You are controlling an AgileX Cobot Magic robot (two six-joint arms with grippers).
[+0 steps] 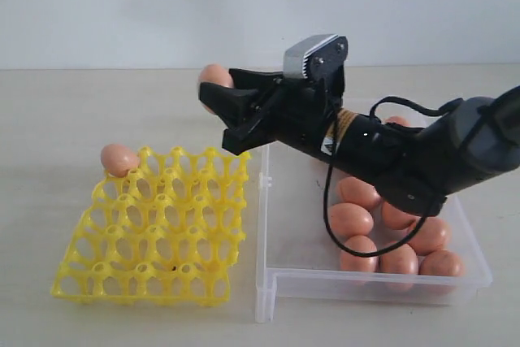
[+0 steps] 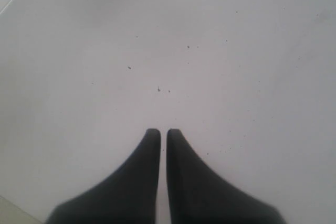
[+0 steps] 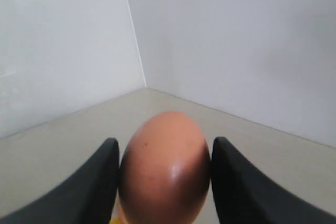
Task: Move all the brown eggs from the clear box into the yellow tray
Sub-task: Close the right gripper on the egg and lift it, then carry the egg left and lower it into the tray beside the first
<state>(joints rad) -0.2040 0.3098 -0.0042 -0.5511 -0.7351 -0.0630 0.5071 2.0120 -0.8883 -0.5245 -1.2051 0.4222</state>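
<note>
Orange-brown held egg, gripped across its width between the two black fingers of the right hand. The fingers press its sides and its long axis runs upright in the wrist view. In the exterior view the right hand is raised off the bench, its arm reaching leftward over the clear box. The held egg appears above the far right corner of the yellow tray.

One more egg sits at the far left corner of the tray. The other cups in view hold nothing.

The clear box stands just right of the tray, the two nearly touching along their sides. The remaining brown eggs lie loose on its floor, grouped towards the right and near end. At least seven can be counted, and the arm and its black cable hide part of the group.

The left hand shows only in its own wrist view. Its two dark fingers are drawn together, with a thin slit between the tips, over a pale speckled surface.
</note>
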